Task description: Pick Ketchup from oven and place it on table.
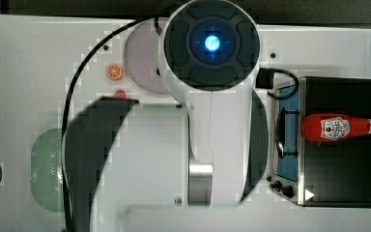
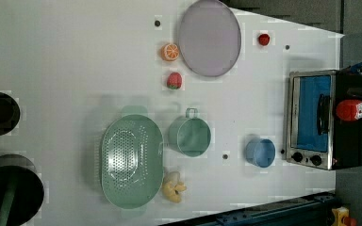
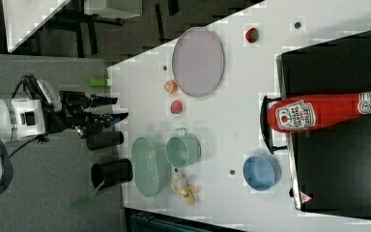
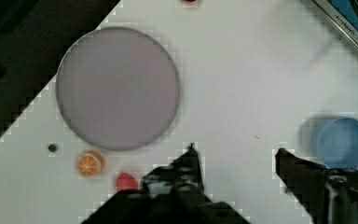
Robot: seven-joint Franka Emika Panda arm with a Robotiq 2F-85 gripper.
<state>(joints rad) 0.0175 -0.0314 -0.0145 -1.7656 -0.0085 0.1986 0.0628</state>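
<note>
Our gripper (image 4: 235, 154) hangs open and empty over the table (image 4: 242, 84); the ketchup (image 3: 319, 112) lies on top of the oven (image 3: 338, 159), apparently within easy reach from above.

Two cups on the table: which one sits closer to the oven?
The blue cup, right by the oven's knobs; the green cup has a handle and stands beside the colander.
</note>
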